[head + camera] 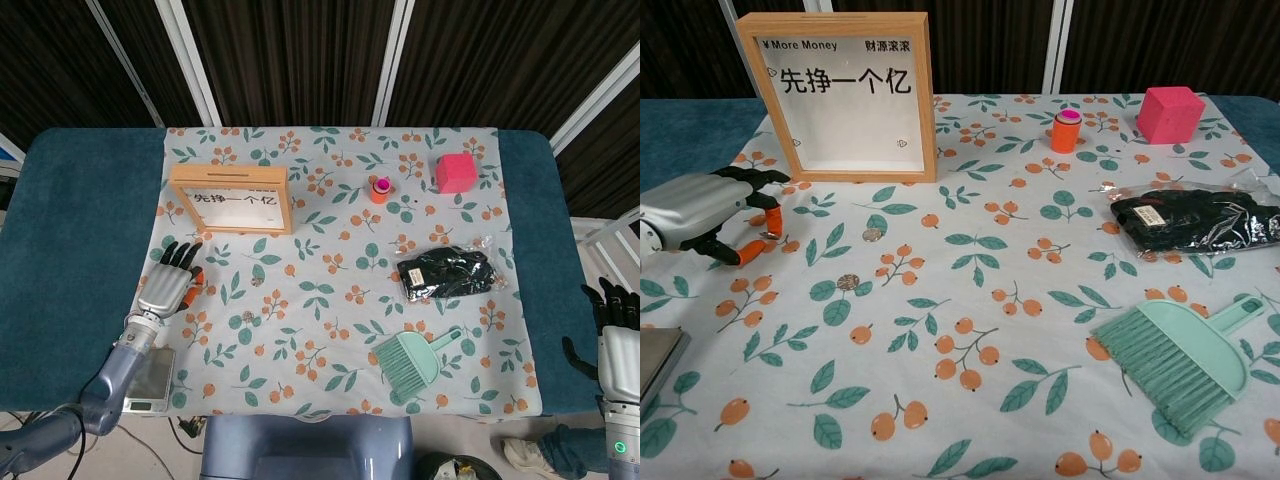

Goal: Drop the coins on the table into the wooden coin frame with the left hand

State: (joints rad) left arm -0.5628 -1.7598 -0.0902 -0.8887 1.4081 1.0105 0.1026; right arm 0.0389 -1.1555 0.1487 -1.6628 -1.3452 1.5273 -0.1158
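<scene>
The wooden coin frame [232, 198] [845, 95] stands upright at the back left of the cloth, with a slot in its top edge. My left hand [170, 280] [710, 210] rests low on the cloth in front of the frame. Its orange-tipped fingers [770, 220] curve down over one coin [770, 237], with the thumb tip still apart from them. The coin lies on the cloth. Two more coins lie to the right of the hand [872, 235] [848, 283] [258, 281] [243, 318]. My right hand [620, 340] hangs off the table's right edge, holding nothing.
A silver scale [148, 378] sits at the front left by my left forearm. An orange pot [379, 189], a pink cube [455, 172], bagged black gloves [447, 273] and a green brush with dustpan [415, 362] occupy the right half.
</scene>
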